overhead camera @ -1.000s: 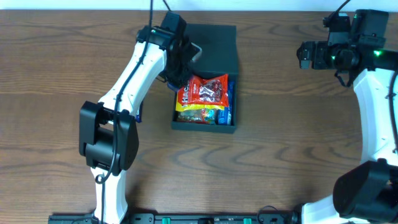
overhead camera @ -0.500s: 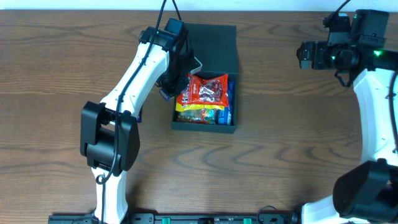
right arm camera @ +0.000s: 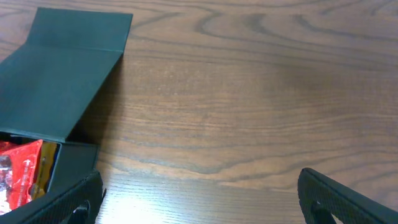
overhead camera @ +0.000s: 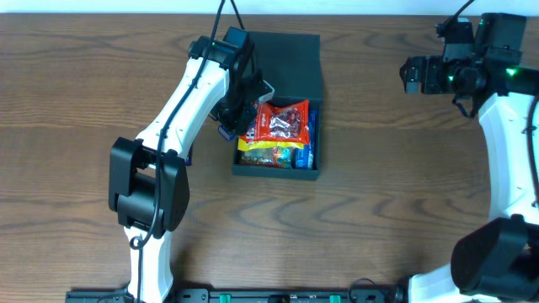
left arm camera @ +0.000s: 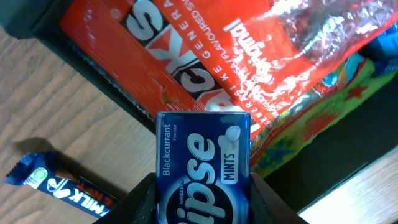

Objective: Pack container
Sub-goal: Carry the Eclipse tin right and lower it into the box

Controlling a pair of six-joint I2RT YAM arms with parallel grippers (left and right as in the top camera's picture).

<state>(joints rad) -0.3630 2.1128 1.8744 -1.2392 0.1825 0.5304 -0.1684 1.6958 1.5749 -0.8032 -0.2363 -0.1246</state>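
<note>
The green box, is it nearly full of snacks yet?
Partly. The container already holds a red snack bag and other packets. The left gripper holds an Eclipse mints tin at its edge, not dropped yet. A milk chocolate bar lies on the table; the lid is open.

Table bears container; chocolate bar

Container on table, centre-rear; its lid lies flat behind it. Snack packets stacked inside. Left gripper over the container's left wall, mint tin between its fingers, above the packets' edge. Milk bar on table just left of container. Right gripper well apart, far right.
</note>
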